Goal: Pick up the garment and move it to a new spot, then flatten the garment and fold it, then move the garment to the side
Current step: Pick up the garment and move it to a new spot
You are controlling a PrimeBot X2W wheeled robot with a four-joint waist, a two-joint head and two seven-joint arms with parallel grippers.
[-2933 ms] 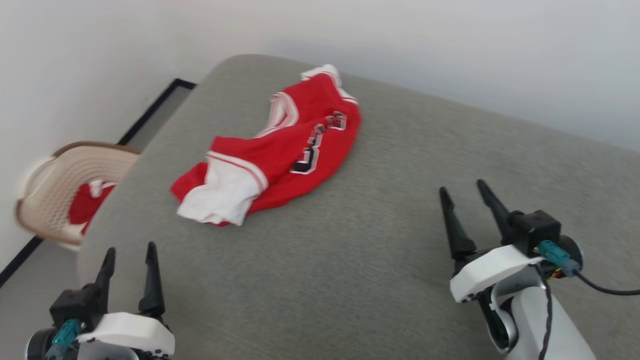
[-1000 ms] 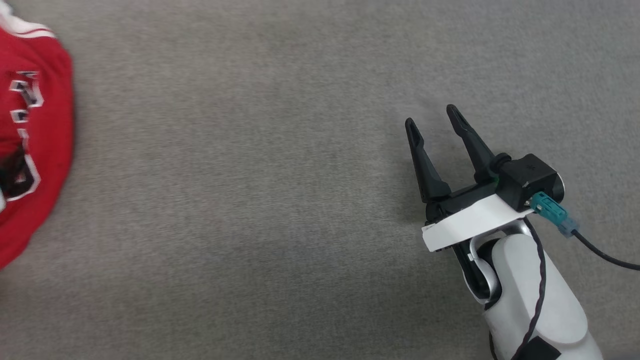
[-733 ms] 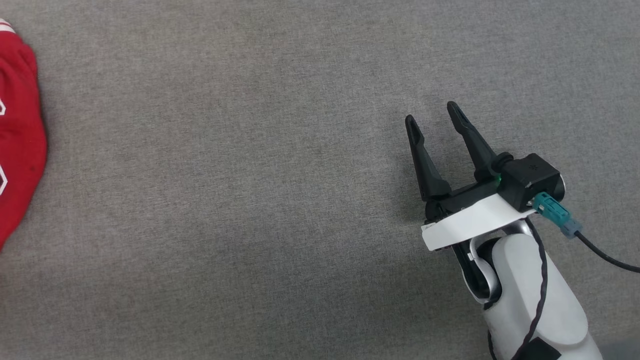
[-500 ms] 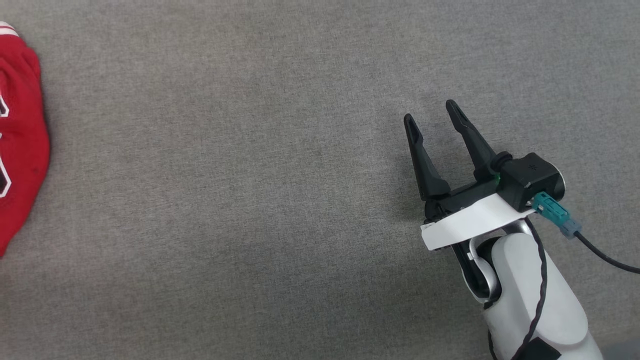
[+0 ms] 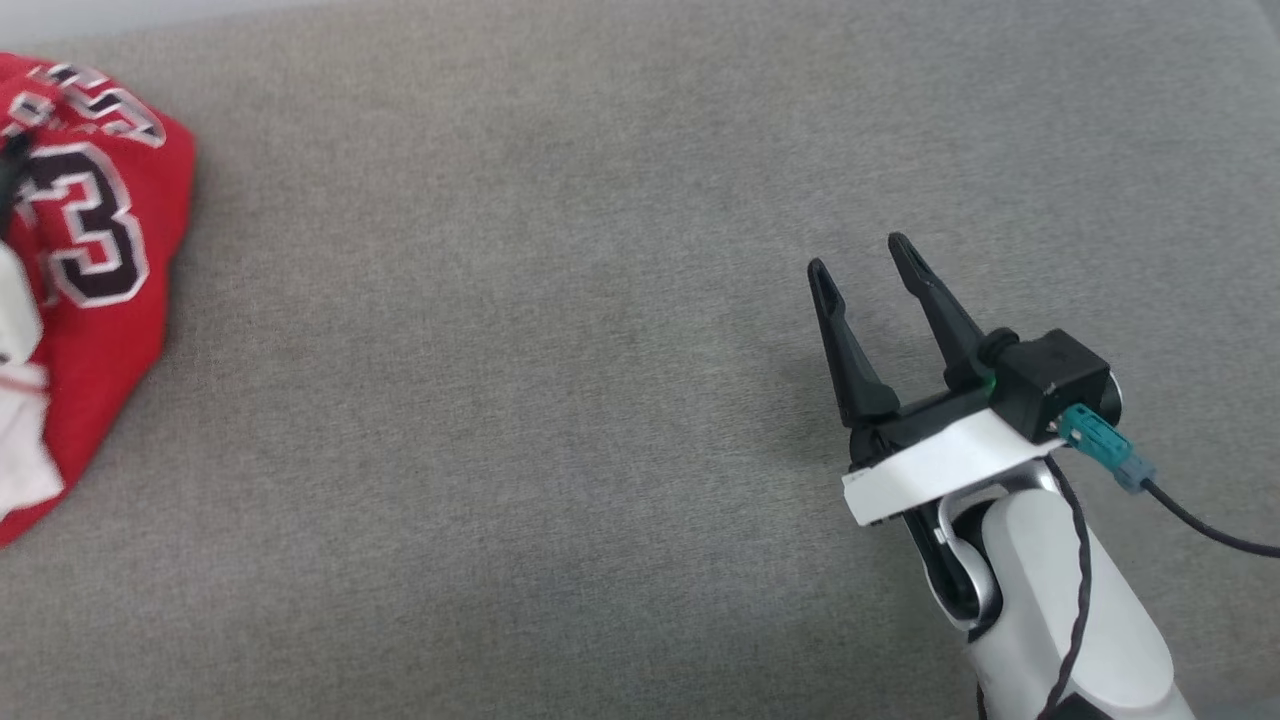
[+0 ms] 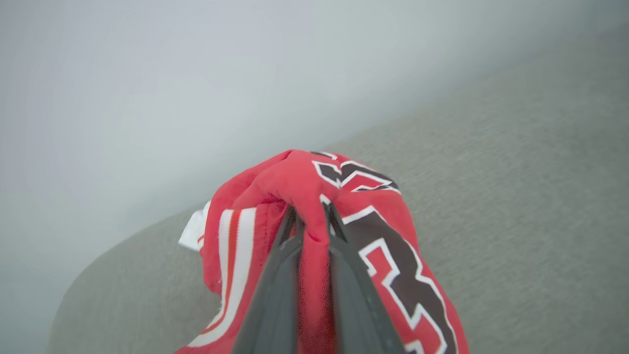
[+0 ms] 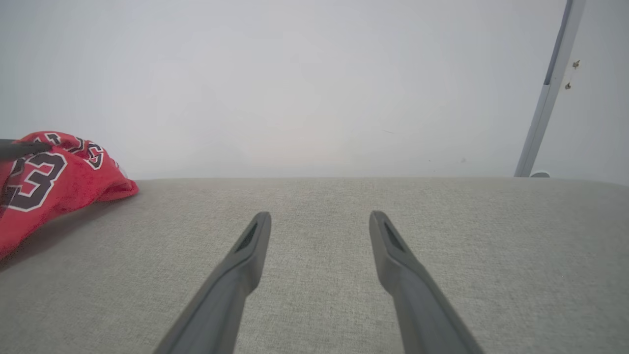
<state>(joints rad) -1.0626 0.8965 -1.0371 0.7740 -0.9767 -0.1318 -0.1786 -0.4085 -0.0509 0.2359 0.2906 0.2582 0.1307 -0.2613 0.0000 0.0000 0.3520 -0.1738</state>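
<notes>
The garment (image 5: 90, 260) is a red jersey with black white-outlined numbers, bunched at the far left of the head view, with white sleeve fabric at its lower left. In the left wrist view my left gripper (image 6: 310, 216) is shut on a raised red fold of the garment (image 6: 295, 182), and the cloth hangs down around both fingers. The garment (image 7: 44, 182) is lifted at the left edge of the right wrist view, a dark fingertip (image 7: 24, 147) touching it. My right gripper (image 5: 860, 255) stands open over the bare grey surface, far right of the garment, with nothing between its fingers.
A wide grey fabric-covered surface (image 5: 520, 380) stretches between the garment and my right arm. A pale wall (image 7: 314, 73) rises behind its far edge, with a grey vertical bar (image 7: 550, 88) at the right. A black cable (image 5: 1200, 525) trails from my right wrist.
The camera has swung between frames. More of the garment shows at the left now than half a second ago, raised with its numbers facing up. My right gripper stays open but has moved.
</notes>
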